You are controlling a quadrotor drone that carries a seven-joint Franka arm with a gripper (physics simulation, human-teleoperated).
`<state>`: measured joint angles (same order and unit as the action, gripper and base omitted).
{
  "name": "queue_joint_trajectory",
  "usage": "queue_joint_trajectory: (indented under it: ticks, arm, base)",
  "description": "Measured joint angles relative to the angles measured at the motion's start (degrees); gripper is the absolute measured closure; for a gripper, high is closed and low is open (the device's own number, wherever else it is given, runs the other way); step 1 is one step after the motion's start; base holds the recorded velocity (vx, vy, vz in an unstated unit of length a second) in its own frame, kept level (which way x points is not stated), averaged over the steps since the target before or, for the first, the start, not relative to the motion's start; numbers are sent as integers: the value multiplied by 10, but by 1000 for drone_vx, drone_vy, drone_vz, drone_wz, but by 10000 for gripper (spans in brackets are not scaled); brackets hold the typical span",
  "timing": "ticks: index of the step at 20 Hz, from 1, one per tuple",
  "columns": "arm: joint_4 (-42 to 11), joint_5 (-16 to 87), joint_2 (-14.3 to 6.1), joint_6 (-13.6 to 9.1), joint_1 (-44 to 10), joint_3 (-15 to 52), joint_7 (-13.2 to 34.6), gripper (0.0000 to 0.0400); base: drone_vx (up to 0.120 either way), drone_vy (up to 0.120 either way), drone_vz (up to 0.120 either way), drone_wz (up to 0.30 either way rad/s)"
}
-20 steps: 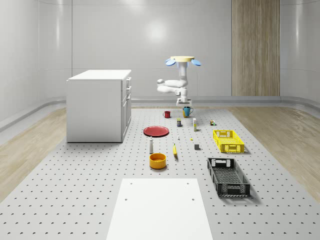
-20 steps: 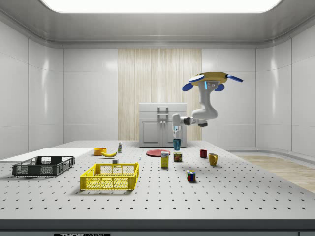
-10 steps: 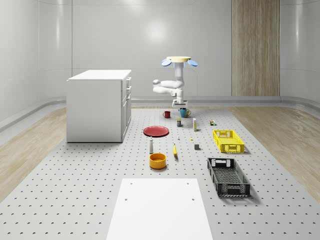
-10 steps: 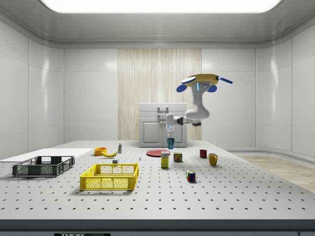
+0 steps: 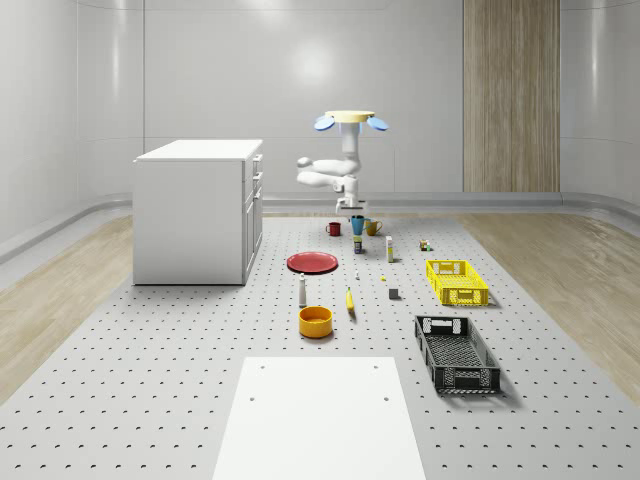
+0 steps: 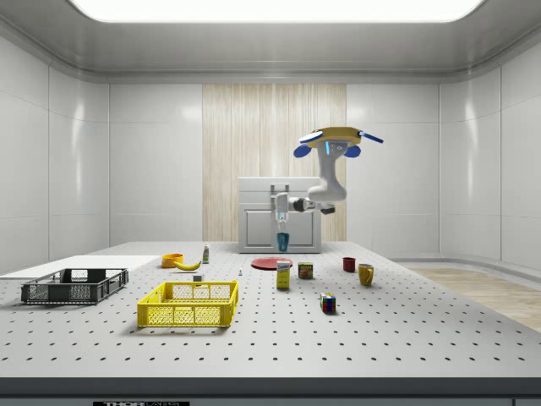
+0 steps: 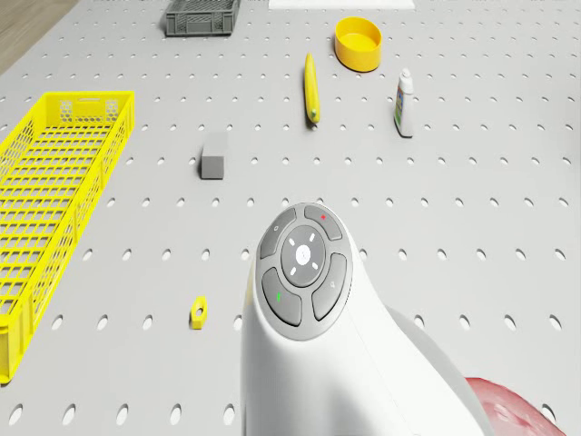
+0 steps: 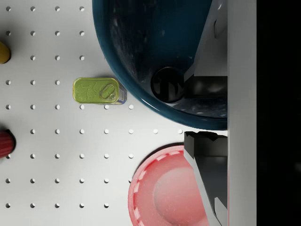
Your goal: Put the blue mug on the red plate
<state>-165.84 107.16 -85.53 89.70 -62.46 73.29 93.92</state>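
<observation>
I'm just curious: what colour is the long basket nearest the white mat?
Black, or very dark grey. The basket shows best in the whole-scene view.

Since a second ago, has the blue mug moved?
Yes. In the side view the blue mug, held by the gripper, has shifted toward that view's left, from above the green can to nearly over the red plate.

Drone [image 6: 333, 136] hovering, arm bent, fingers [image 8: 207, 155] clamping mug rim.
</observation>
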Motion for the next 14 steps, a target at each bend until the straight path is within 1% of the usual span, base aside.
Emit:
queue_joint_trajectory:
  ticks: [14]
  arm:
    - [0, -2, -6, 5, -2, 1, 1, 300]
  base:
    - [120, -120, 0, 0]
